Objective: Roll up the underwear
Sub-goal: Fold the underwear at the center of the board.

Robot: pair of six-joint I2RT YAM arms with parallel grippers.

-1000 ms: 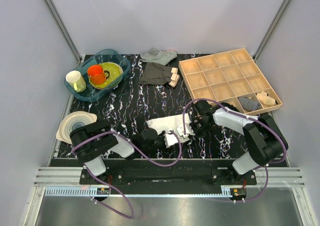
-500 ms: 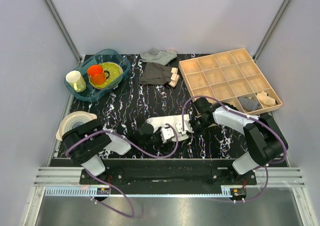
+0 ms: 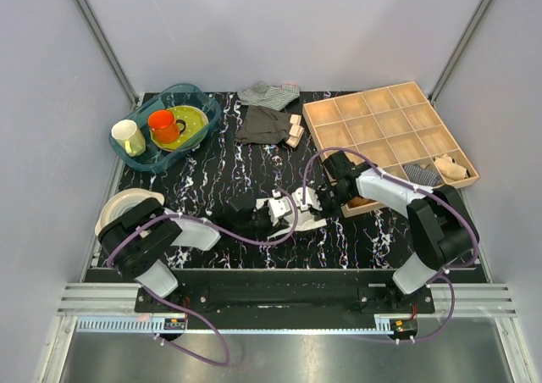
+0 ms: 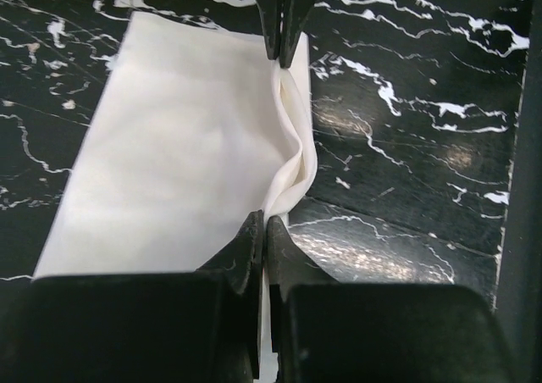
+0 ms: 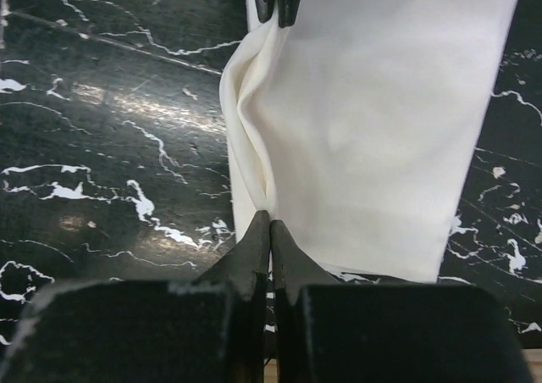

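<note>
While it lay spread wider a second ago, the underwear (image 4: 169, 154) now sits bunched, shifted slightly farther back, near-centre on the black table (image 3: 212, 171). Left gripper (image 4: 264, 228) and right gripper (image 5: 270, 223) each pinch its folded edge, jaws fully closed.

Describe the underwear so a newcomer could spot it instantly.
On the black marbled table, look near the front edge, left of the wooden tray. The underwear is the small plain white cloth pinched by the left gripper and right gripper; the dark grey garment and striped cloth lie far back.
</note>
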